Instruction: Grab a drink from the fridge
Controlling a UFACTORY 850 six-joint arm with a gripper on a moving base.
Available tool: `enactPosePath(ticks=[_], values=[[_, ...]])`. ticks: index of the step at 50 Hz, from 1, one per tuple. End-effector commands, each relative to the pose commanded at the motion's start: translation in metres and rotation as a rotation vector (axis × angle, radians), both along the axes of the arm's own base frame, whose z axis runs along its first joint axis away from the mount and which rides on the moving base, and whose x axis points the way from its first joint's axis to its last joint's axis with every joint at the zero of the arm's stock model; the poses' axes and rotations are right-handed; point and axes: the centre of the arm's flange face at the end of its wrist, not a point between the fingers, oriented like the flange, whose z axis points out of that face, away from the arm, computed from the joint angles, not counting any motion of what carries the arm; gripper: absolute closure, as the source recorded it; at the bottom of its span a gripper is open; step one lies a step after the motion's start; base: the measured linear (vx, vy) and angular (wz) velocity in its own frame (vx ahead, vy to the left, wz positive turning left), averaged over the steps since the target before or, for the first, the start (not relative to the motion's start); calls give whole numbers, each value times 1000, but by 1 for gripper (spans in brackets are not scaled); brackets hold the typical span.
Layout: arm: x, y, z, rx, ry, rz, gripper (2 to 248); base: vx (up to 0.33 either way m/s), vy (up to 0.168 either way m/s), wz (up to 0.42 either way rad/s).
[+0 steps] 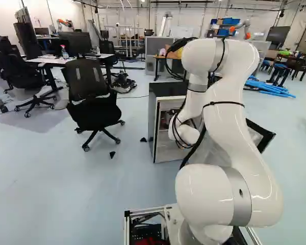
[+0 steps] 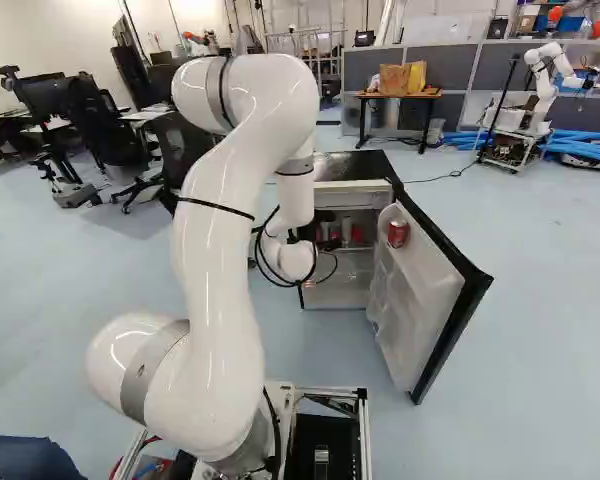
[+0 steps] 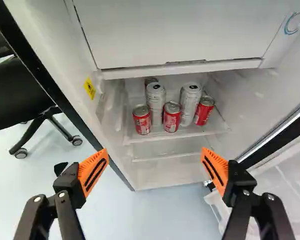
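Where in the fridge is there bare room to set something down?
Beneath the can-bearing shelf, between the side walls of the fridge, the space looks bare. The shelf's middle is crowded: red and silver cans stand close together there.

the black-topped fridge (image 2: 352,165) stands upright, its door (image 2: 420,300) open. on a shelf (image 3: 190,134), three short red cans (image 3: 171,118) and two taller silvery cans (image 3: 155,101) stand close together, a partly hidden can (image 3: 149,80) behind; another red can (image 2: 398,234) sits in the door.

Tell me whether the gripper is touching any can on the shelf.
Apart. In the wrist view, the gripper stands open, and fridge interior shows between its orange pads and the cans.
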Motion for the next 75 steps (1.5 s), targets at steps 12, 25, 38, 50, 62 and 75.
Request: enactPosePath(ticks=[12, 25, 38, 50, 62, 75], values=[[13, -5, -18, 1, 2, -3, 3, 0, 0, 0], [29, -10, -37, 0, -8, -6, 3, 0, 0, 0], [46, -15, -56, -3, -41, -9, 3, 0, 0, 0], [62, -20, -73, -7, -76, -11, 3, 0, 0, 0], [77, -25, -91, -11, -114, -14, 3, 0, 0, 0], [94, -32, -112, -16, -148, -18, 3, 0, 0, 0]])
